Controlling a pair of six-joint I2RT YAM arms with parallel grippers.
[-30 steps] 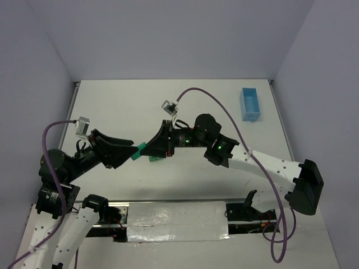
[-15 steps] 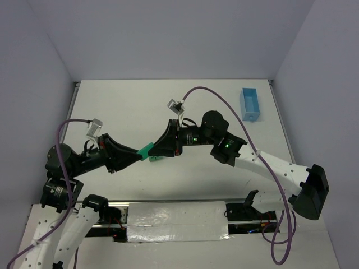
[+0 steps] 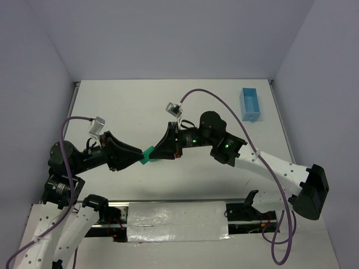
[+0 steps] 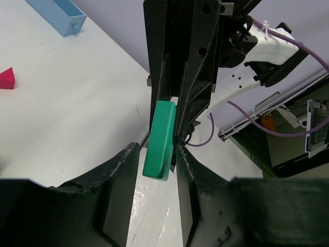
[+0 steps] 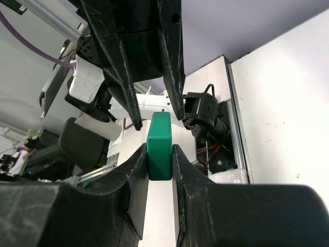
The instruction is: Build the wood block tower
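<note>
A green wooden block [image 3: 147, 155] hangs in the air between the two arms, above the table's near middle. My right gripper [image 5: 159, 149] is shut on one end of the green block [image 5: 159, 146]. My left gripper [image 4: 157, 149] faces it from the other side. Its jaws stand open round the free end of the green block [image 4: 160, 139], with a gap showing on the left side. In the top view the left gripper [image 3: 140, 158] and right gripper [image 3: 156, 152] meet tip to tip. A red triangular piece [image 4: 6, 78] lies on the table. No stacked tower is in view.
A light blue plastic box [image 3: 250, 104] stands at the back right of the table, and the same box [image 4: 56, 15] shows in the left wrist view. A taped strip and a rail [image 3: 176, 219] run along the near edge. Purple cables loop above both arms.
The left arm has barely moved, but its fingers have drawn closer together round the block's free end. The right gripper has kept its hold and shifted only slightly.
</note>
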